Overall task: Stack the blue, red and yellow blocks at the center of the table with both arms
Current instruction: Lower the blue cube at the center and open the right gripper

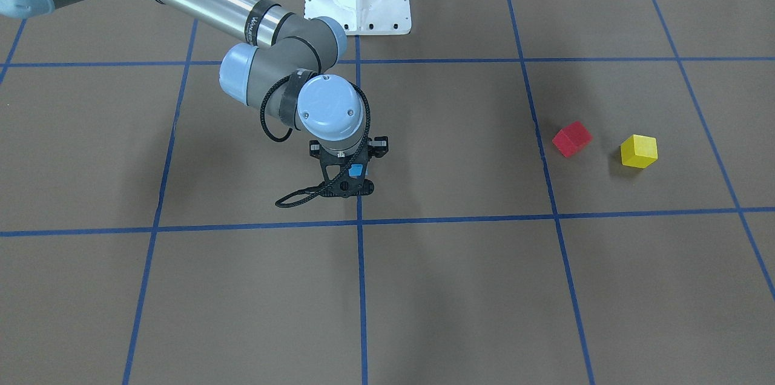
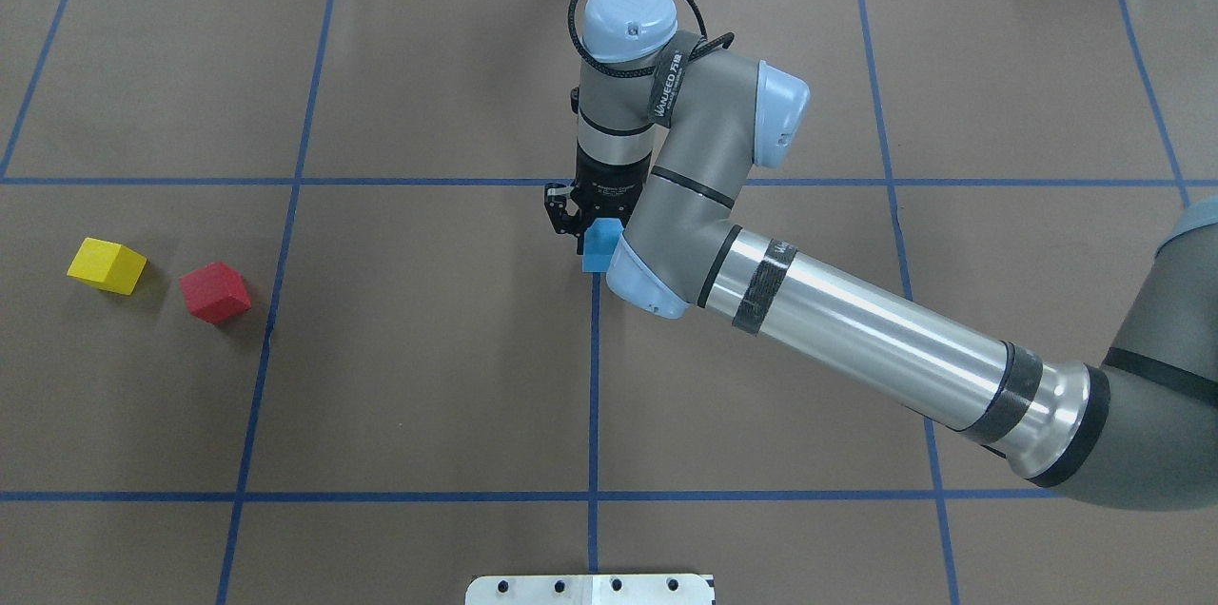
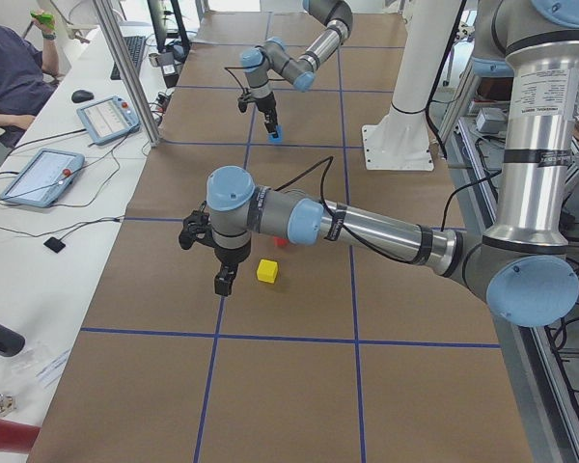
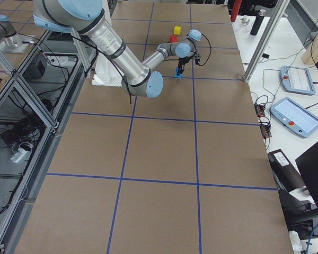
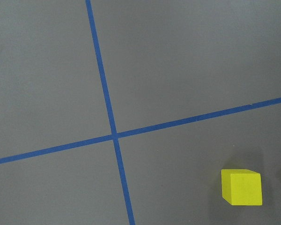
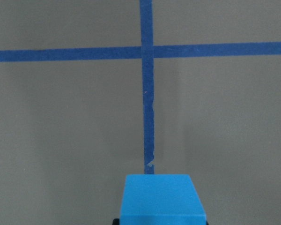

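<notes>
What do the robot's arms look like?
The right arm and left arm are shiny silver tubes joined by grey elbows with light-blue caps. Black bands ring the tubes, one with white letters. A black cable loops the right wrist. Right gripper and left gripper are black.

Bright, even light; sharp focus.
Soft shadows are cast on the desk (image 1: pixel 460 288), at 9 o'clock of the yellow block (image 1: pixel 639 151).

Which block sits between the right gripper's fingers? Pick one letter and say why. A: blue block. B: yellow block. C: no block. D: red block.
A: the blue block shows inside the right gripper at the centre tape line, while the red block and yellow block lie free on the table, off to the robot's left.
</notes>
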`<state>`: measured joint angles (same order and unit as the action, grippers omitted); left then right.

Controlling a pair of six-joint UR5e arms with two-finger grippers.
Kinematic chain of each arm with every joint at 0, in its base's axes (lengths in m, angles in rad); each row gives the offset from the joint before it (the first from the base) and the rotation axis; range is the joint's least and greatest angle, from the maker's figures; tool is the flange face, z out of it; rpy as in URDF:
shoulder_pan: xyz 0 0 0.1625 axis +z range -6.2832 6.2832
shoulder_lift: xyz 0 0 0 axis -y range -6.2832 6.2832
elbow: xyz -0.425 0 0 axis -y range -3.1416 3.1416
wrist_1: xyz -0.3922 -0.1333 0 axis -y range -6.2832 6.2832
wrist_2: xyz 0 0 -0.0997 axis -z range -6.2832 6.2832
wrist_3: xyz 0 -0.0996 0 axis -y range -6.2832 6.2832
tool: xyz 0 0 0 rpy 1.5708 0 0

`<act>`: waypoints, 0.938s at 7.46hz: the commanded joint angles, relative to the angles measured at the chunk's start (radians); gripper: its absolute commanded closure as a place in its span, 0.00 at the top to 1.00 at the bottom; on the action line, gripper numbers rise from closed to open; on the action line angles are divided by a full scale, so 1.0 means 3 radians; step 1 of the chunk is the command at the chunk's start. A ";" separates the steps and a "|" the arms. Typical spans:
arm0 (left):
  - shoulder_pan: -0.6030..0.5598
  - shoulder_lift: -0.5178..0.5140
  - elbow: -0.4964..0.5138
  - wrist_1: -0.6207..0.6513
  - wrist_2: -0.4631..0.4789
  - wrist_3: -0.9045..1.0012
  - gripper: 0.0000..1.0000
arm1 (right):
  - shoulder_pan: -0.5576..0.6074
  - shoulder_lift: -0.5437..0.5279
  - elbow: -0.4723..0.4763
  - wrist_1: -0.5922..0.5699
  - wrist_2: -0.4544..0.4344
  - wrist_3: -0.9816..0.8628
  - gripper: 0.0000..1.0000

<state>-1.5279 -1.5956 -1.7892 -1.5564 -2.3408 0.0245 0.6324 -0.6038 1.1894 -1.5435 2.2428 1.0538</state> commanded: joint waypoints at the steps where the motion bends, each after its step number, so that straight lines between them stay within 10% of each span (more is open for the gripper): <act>1: 0.0000 -0.0004 0.0017 -0.0002 0.0000 0.0005 1.00 | -0.0037 -0.0007 -0.0022 0.0037 -0.0021 0.0005 0.23; 2: 0.0000 -0.0004 0.0022 -0.0002 0.0000 0.0005 1.00 | -0.0103 -0.0007 -0.0017 0.0083 -0.0087 0.0005 0.99; 7: 0.0152 -0.0294 0.0002 0.0039 0.0041 -0.0608 1.00 | 0.0180 -0.0119 0.0384 0.0176 -0.0144 0.0190 1.00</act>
<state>-1.5155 -1.6350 -1.7841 -1.5513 -2.3348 -0.0277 0.6282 -0.6215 1.2373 -1.4749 2.2000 1.1091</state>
